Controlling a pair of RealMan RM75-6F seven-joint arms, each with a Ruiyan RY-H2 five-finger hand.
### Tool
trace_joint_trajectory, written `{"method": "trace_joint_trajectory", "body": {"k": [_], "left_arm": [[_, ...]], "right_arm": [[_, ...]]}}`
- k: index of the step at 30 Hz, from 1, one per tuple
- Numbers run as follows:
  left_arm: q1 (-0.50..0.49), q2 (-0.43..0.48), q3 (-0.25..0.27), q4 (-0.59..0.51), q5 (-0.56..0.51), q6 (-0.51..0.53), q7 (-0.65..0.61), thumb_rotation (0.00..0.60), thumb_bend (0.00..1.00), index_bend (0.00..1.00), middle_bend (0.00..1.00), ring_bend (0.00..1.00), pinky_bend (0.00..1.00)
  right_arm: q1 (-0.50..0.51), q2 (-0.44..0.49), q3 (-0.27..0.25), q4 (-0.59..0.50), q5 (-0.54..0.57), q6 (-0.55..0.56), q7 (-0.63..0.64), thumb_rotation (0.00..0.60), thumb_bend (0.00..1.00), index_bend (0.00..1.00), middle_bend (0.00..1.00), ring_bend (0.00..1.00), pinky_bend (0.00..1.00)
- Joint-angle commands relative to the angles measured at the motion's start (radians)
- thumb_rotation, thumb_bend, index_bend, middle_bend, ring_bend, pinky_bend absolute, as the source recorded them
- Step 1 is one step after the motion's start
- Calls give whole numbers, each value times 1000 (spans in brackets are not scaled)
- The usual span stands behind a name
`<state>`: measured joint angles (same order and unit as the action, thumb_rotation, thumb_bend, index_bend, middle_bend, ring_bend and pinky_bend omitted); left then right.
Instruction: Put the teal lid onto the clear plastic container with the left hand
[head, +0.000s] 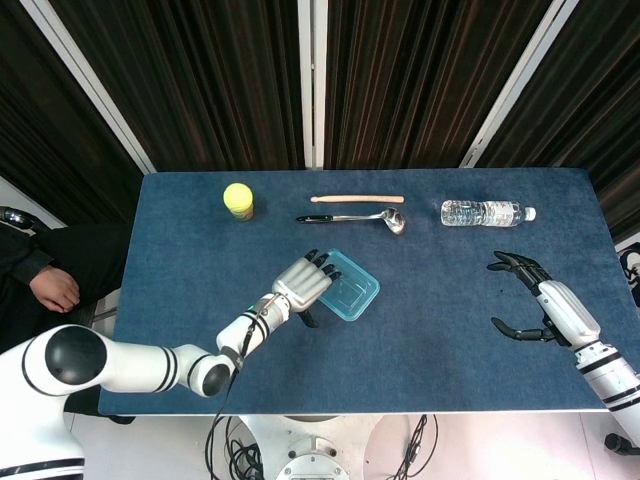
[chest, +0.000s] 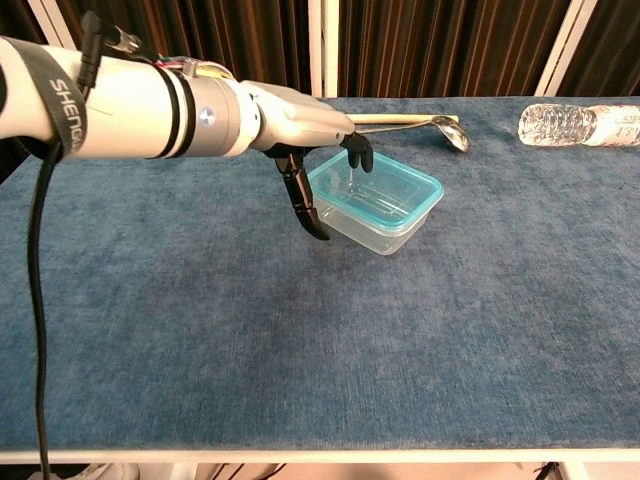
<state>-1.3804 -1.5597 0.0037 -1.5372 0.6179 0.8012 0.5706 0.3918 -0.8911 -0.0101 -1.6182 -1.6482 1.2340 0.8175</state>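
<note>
The clear plastic container (head: 352, 294) (chest: 385, 222) stands mid-table with the teal lid (head: 358, 283) (chest: 398, 188) sitting on its rim. My left hand (head: 302, 284) (chest: 300, 122) hovers at the container's left end, holding nothing. Its fingers are spread: the fingertips (chest: 361, 153) reach over the lid's left corner, and the thumb hangs down beside the container's left wall. Whether a fingertip touches the lid I cannot tell. My right hand (head: 530, 297) stays far off at the table's right side, fingers apart and empty; the chest view does not show it.
Along the far side lie a water bottle (head: 485, 212) (chest: 580, 124), a metal ladle (head: 355, 217) (chest: 445, 127) and a wooden stick (head: 357, 199). A yellow-topped jar (head: 238, 200) stands at the far left. The table's front edge runs close below my left forearm.
</note>
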Motion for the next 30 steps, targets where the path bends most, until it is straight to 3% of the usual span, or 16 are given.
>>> {"method": "trace_joint_trajectory", "body": {"k": [1, 8, 12, 25, 30], "left_arm": [[26, 34, -9, -51, 42, 31, -8, 422, 0, 172, 144, 14, 86], [74, 67, 25, -134, 91, 62, 16, 426, 0, 172, 144, 15, 86], [85, 51, 37, -127, 82, 59, 37, 425, 0, 172, 145, 14, 86], [106, 17, 32, -94, 64, 45, 75, 426, 0, 172, 144, 14, 86], [125, 33, 14, -136, 139, 86, 69, 425, 0, 172, 145, 14, 85]], "right_arm": [[1, 0, 1, -1, -2, 1, -1, 600, 221, 0, 166, 0, 0], [3, -5, 0, 1, -6, -3, -1, 600, 221, 0, 166, 0, 0], [5, -8, 0, 2, -6, -5, -3, 600, 221, 0, 166, 0, 0], [4, -9, -1, 1, -3, -7, -8, 600, 221, 0, 166, 0, 0], [2, -10, 0, 3, -2, -4, -6, 600, 221, 0, 166, 0, 0]]}}
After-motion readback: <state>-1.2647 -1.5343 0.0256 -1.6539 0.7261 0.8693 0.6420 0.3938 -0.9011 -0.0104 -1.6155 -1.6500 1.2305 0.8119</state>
